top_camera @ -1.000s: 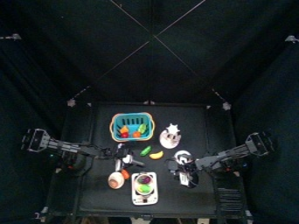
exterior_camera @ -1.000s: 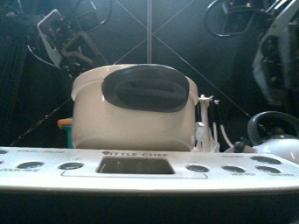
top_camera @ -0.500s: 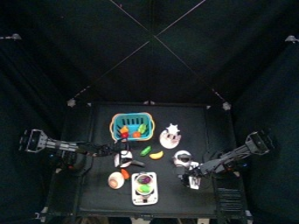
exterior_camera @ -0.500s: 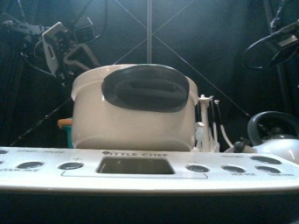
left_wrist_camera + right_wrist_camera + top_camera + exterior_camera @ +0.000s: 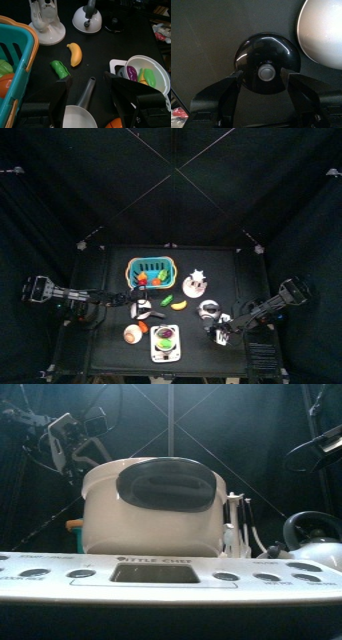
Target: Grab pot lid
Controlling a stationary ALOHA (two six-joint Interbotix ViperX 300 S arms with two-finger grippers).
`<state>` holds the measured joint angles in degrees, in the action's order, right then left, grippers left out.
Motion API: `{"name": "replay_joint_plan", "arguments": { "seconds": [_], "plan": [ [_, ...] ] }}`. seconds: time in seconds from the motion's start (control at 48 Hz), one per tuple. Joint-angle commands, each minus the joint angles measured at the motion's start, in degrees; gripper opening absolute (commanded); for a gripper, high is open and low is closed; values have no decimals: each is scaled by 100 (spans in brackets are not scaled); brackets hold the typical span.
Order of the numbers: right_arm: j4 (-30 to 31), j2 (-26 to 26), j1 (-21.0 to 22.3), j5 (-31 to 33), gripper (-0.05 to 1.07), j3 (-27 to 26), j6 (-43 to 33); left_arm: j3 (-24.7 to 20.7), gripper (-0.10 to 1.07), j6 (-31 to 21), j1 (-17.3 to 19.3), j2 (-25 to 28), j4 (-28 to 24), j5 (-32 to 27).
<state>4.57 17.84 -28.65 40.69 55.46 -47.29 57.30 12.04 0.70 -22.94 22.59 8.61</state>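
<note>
Black table, black curtains around

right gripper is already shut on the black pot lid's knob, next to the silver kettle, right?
Not shut: the right wrist view shows the right gripper open, its jaws standing either side of the black pot lid, not closed on the knob. The lid does lie next to the silver kettle.

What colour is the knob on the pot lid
Grey, on a glossy black pot lid; the right wrist view shows it best.
</note>
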Motion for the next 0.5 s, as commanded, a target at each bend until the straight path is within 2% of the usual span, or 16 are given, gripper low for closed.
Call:
{"name": "replay_joint_plan", "arguments": {
  "seconds": [0.0, 0.146, 0.354, 0.479],
  "plan": [
    [0, -44, -26, -35, 95, -35, -9, -44, 90, 26, 0, -105, -18, 44],
    [26, -264, -44, -185, 91, -44, 18, 62, 90, 9, 9, -343, -35, 97],
    [53, -492, -114, -369, 67, -44, -9, 185, 90, 9, 9, -510, 0, 105],
    [114, -466, -105, -343, 59, -123, 9, 193, 90, 9, 9, -519, 0, 105]
  ]
}}
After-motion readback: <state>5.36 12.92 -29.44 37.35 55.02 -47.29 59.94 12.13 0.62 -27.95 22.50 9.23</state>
